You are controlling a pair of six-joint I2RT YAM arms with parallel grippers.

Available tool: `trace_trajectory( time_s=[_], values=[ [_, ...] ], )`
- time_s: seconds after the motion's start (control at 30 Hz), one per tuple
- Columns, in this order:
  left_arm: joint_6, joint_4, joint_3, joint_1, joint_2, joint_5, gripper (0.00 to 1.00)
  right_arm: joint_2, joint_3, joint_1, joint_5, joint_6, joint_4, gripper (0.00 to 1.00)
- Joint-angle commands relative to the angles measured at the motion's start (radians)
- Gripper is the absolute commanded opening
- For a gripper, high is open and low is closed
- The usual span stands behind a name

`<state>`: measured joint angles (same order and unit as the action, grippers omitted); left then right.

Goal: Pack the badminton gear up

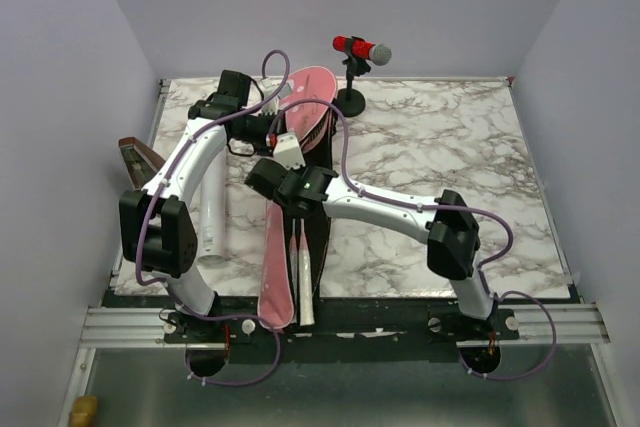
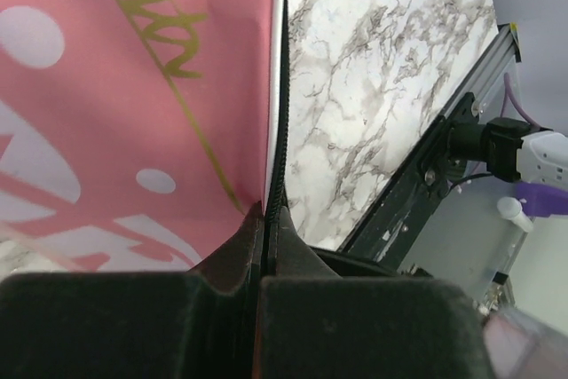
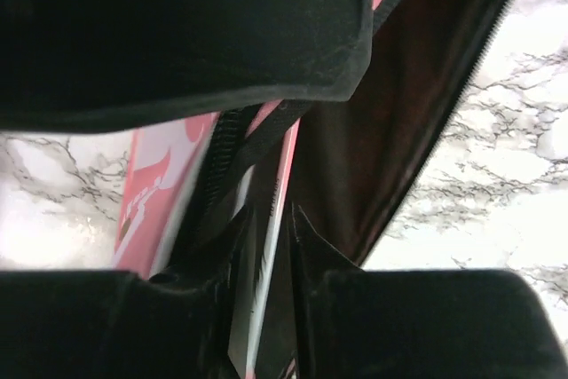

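The long pink bag (image 1: 274, 277) lies lengthwise down the middle of the table, unzipped, its dark lining (image 3: 390, 113) showing. Two racket handles (image 1: 303, 282) stick out of its near end. My left gripper (image 2: 266, 210) (image 1: 287, 154) is shut on the bag's zipper edge (image 2: 282, 130), with the pink printed side (image 2: 133, 86) to its left. My right gripper (image 3: 270, 215) (image 1: 296, 205) hangs over the bag's opening. Its jaws stand slightly apart, with a pink and white racket shaft (image 3: 282, 175) running between them. The white tube (image 1: 212, 209) lies on the table left of the bag.
A red microphone (image 1: 360, 49) on a black stand is at the back, just right of the bag's far end. A small brown box (image 1: 138, 155) sits off the table's left edge. The marble tabletop (image 1: 450, 147) stretches to the right.
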<state>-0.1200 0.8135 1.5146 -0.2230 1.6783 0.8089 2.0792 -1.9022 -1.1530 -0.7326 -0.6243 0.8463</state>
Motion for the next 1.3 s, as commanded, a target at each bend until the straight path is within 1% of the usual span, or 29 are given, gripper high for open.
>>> trace_trajectory(
  time_s=[0.0, 0.1, 0.2, 0.4, 0.43, 0.47, 0.57, 0.67, 0.7, 0.87, 1.0, 1.07, 1.27],
  values=[
    [-0.012, 0.024, 0.030, -0.016, -0.032, 0.125, 0.00, -0.144, 0.168, 0.041, 0.129, -0.032, -0.257, 0.32],
    [-0.018, 0.021, 0.030, -0.016, -0.031, 0.128, 0.00, -0.240, 0.311, 0.068, 0.232, -0.048, -0.374, 0.38],
    [-0.018, 0.021, 0.033, -0.016, -0.029, 0.127, 0.00, -0.316, 0.383, 0.073, 0.283, -0.063, -0.429, 0.45],
    [-0.018, 0.029, 0.044, -0.016, -0.029, 0.127, 0.00, -0.496, 0.561, 0.090, 0.246, -0.146, -0.432, 0.48],
    [-0.018, 0.030, 0.045, -0.016, -0.028, 0.127, 0.00, -0.561, 0.663, 0.102, 0.222, -0.191, -0.415, 0.52],
    [-0.018, 0.030, 0.047, -0.016, -0.028, 0.128, 0.00, -0.586, 0.711, 0.110, 0.228, -0.208, -0.418, 0.55],
    [-0.020, 0.030, 0.048, -0.016, -0.028, 0.127, 0.00, -0.640, 0.854, 0.134, 0.283, -0.236, -0.498, 0.59],
    [-0.021, 0.030, 0.052, -0.016, -0.028, 0.130, 0.00, -0.647, 0.949, 0.153, 0.314, -0.244, -0.571, 0.60],
    [-0.021, 0.030, 0.050, -0.016, -0.031, 0.127, 0.00, -0.643, 0.972, 0.159, 0.324, -0.245, -0.593, 0.62],
    [-0.021, 0.032, 0.047, -0.016, -0.032, 0.127, 0.00, -0.622, 1.060, 0.214, 0.389, -0.247, -0.714, 0.63],
    [-0.026, 0.029, 0.048, -0.016, -0.034, 0.127, 0.00, -0.614, 1.117, 0.242, 0.469, -0.242, -0.837, 0.64],
    [-0.026, 0.029, 0.047, -0.016, -0.032, 0.127, 0.00, -0.613, 1.152, 0.242, 0.504, -0.242, -0.936, 0.64],
    [-0.026, 0.027, 0.047, -0.016, -0.031, 0.122, 0.00, -0.552, 1.177, 0.246, 0.568, -0.258, -1.050, 0.63]
  ],
)
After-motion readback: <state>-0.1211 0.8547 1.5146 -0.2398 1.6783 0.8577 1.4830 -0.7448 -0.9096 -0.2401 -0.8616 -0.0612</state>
